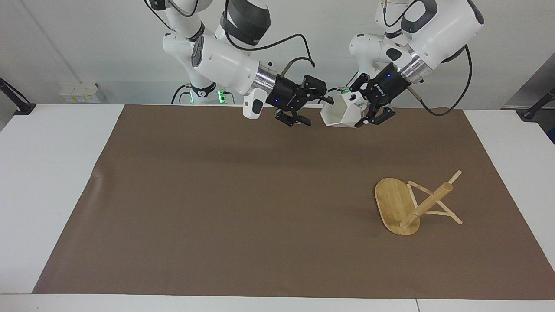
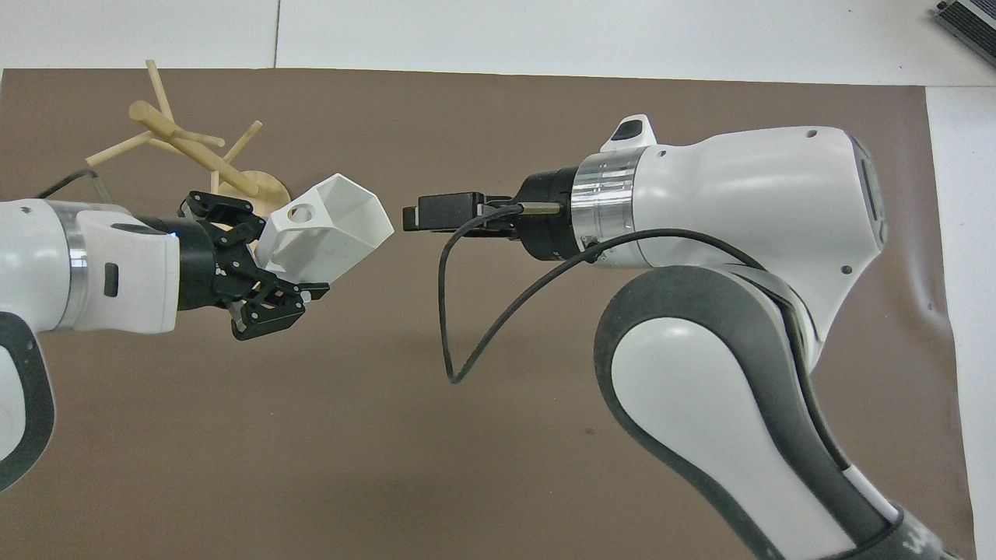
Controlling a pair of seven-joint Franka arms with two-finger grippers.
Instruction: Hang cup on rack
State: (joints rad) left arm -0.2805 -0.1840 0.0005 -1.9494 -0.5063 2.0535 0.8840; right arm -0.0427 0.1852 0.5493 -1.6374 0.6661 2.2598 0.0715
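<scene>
over brown mat, left tool (image 1: 368,113) gripping cup (image 1: 340,113)

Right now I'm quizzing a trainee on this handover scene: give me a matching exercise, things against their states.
Things:
1. cup
2. rack
3. left gripper
4. right gripper

States:
A. open, free of the cup
B. standing on the brown mat, toward the left arm's end
C. held up in the air
D. shut on the cup

Pairs: 1-C, 2-B, 3-D, 4-A
</scene>
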